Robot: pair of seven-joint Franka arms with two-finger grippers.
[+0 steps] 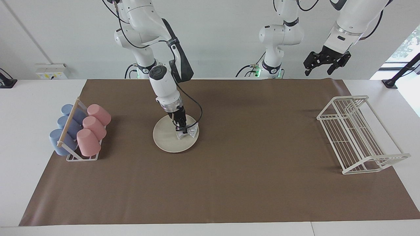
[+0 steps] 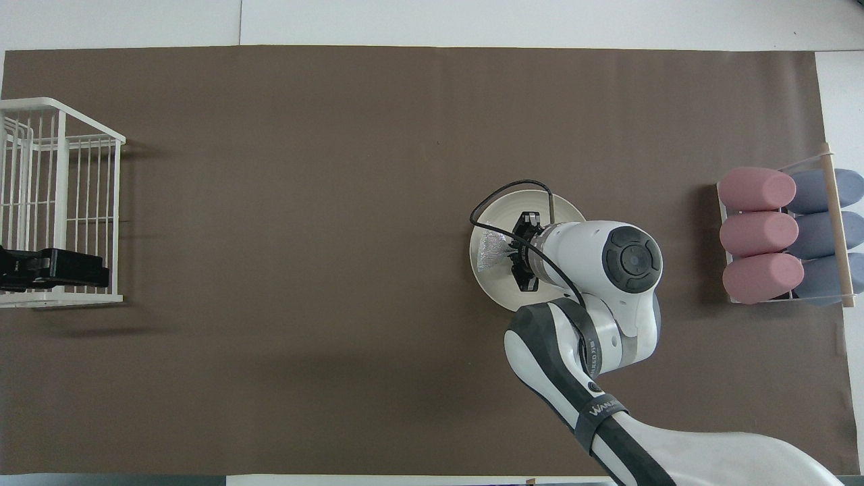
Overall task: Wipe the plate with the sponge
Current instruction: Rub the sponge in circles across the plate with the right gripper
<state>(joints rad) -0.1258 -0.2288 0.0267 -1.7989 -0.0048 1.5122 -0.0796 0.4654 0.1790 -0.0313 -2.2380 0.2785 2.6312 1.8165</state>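
On the round cream plate [image 1: 170, 139], the right gripper [image 1: 182, 130] is clenched on the crinkled silvery sponge [image 1: 189, 132], pressing it down under its fingertips at the rim toward the left arm's end, while the left gripper [image 1: 325, 65] waits raised, fingers spread, above the brown mat's [image 1: 229, 170] edge.

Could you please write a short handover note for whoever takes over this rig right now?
Right hand: shut on the sponge, pressing it onto the plate at the rim toward the left arm's end.
Left hand: open, empty, raised above the mat's edge near the wire rack; that arm waits.
Plate lies flat on the mat beside the cup rack.
Done: sponge gripped, wiping under way.
Left: finish wiping the plate, then put the sponge down.
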